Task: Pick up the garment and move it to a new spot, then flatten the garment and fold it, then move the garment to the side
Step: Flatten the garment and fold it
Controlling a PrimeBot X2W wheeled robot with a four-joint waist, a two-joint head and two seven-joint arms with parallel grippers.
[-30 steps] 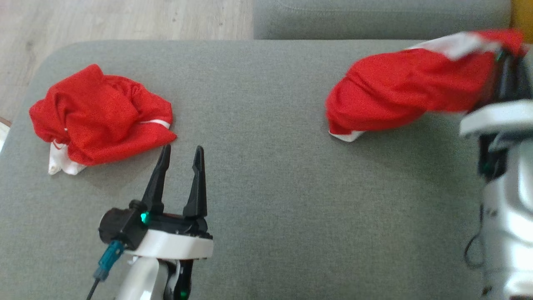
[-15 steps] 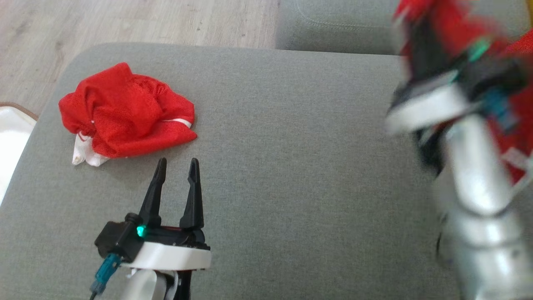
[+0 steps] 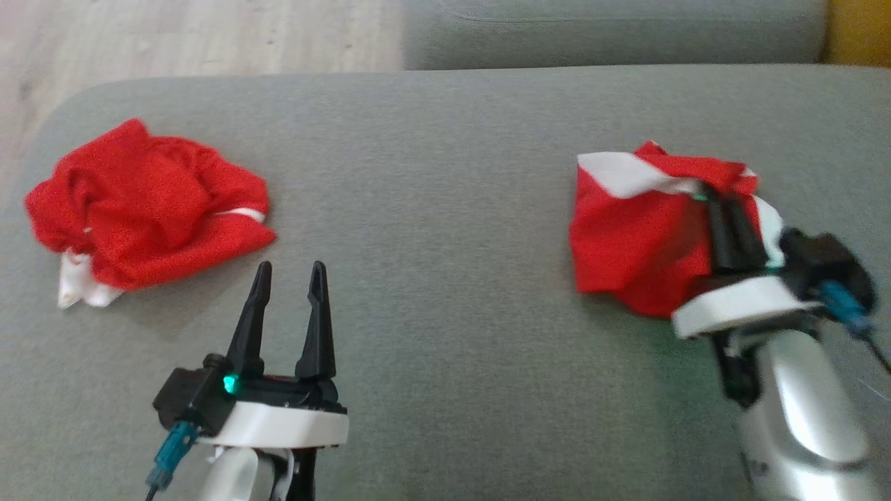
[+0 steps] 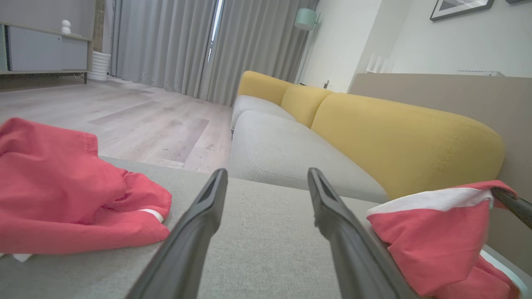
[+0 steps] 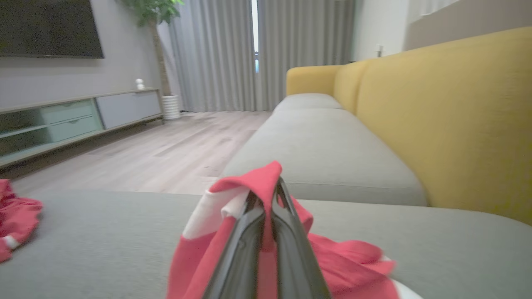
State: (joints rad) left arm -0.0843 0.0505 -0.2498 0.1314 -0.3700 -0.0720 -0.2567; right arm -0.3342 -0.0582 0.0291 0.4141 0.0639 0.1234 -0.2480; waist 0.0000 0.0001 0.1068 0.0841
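Note:
The garment [image 3: 633,243] is red with white trim and hangs bunched on the right side of the grey seat cushion [image 3: 452,174]. My right gripper [image 3: 713,198] is shut on its upper edge, and the cloth drapes over both fingers. In the right wrist view the closed fingers [image 5: 249,249] pinch a red and white fold of the garment [image 5: 199,257]. My left gripper [image 3: 290,271] stands open at the front left with nothing between its fingers. In the left wrist view the left gripper [image 4: 267,174] points between the two cloths, with the held garment [image 4: 432,232] at right.
A second crumpled red garment [image 3: 139,209] lies at the cushion's left end, just beyond my left fingertips. Wooden floor [image 3: 174,35] lies past the far left edge. A yellow backrest [image 4: 395,137] runs along the right, and another grey seat [image 3: 612,31] continues behind.
My right gripper swung up with the garment and has come down nearer the front, so the cloth now hangs bunched instead of stretched out. The head camera shifted. The left gripper stayed open and still.

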